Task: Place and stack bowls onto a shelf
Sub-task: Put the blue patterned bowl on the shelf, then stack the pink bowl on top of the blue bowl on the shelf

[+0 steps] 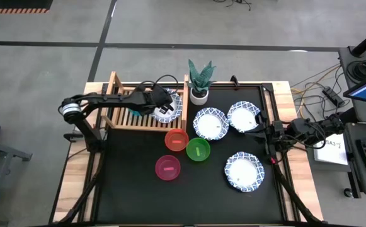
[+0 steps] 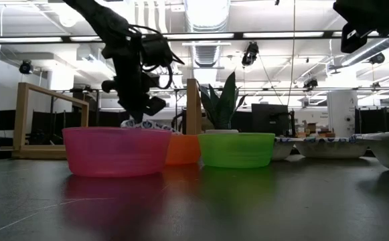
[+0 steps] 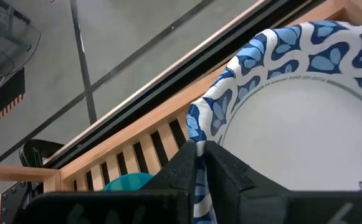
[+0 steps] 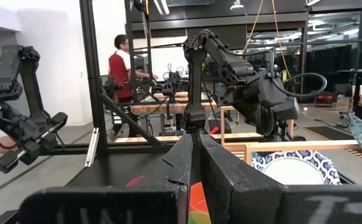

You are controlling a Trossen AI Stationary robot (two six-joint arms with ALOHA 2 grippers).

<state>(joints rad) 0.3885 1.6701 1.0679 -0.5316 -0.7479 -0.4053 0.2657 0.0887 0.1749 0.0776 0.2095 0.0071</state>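
A white bowl with a blue patterned rim [image 1: 170,104] is held by the left gripper [image 1: 164,108], whose fingers are closed on the rim, as is seen in the left wrist view [image 3: 199,146]. The bowl is carried over the right half of the wooden shelf [image 1: 123,120], and it appears tilted. A blue bowl [image 3: 128,182] lies on the slats to the left of it. The next move is judged to depend on this: the free place is directly under the held bowl, so a straight lowering is needed. The right gripper [image 1: 266,133] waits at the right of the table, near two patterned bowls, with fingers closed on nothing.
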